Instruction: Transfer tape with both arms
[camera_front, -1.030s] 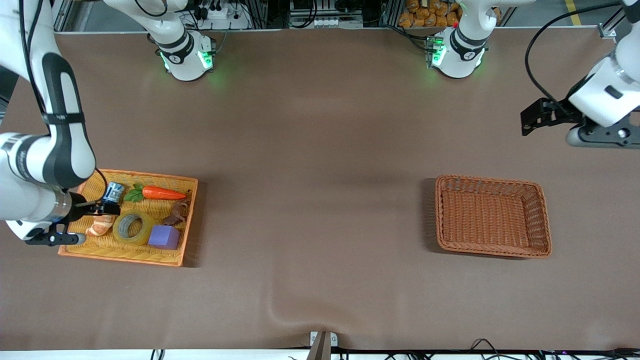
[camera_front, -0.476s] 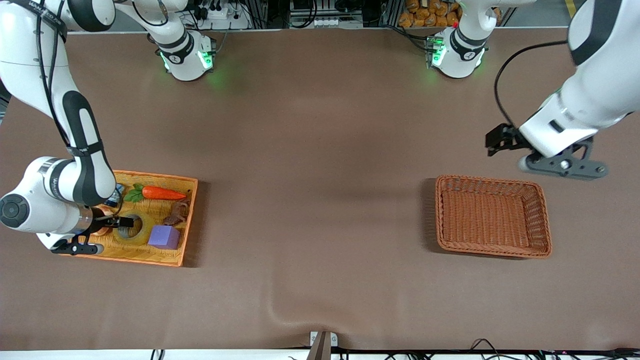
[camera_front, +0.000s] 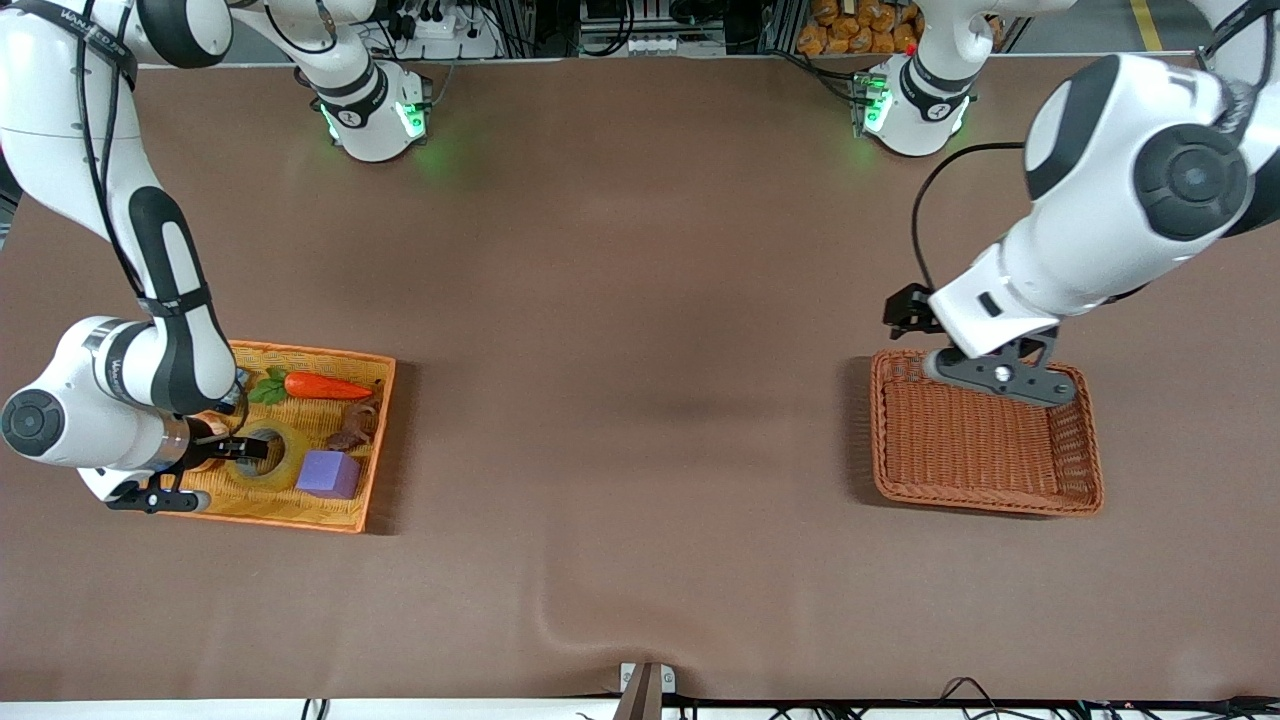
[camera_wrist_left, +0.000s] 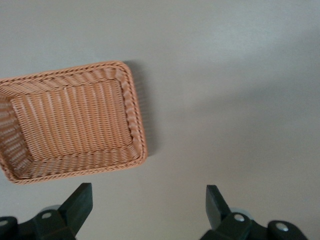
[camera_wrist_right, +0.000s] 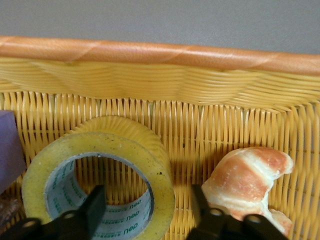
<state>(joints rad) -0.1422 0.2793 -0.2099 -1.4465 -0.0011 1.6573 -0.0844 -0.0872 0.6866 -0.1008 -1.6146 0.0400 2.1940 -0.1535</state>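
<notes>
While I watch both feeds: changes over the last second noted below
Right end effector (camera_wrist_right: 142, 212): has dropped into the yellow tray (camera_front: 370, 440) and straddles the wall of the tape (camera_front: 268, 452); one finger inside the grey core, the other outside by the croissant (camera_wrist_right: 247, 180)
Right fingers: have begun drawing together, a gap shows on both sides of the tape wall, so I judge not yet clamped
Tape: lies flat in the yellow tray at the right arm's end of the desk (camera_front: 640, 300), purple cube (camera_front: 328, 474) just beside it, carrot (camera_front: 325, 386) farther from the front camera
Left end effector (camera_wrist_left: 147, 200): has swung in from the desk's edge, hangs over the corner of the wicker basket (camera_front: 985, 500); fingers wide apart, holding nothing
Left arm role: moving toward the middle, my guess is it is heading for a handover spot
Meaning for task: pick is starting, transfer not begun; basket empty
Risk, my judgement: outer finger sits close to the croissant, may nudge it as the fingers pinch
</notes>
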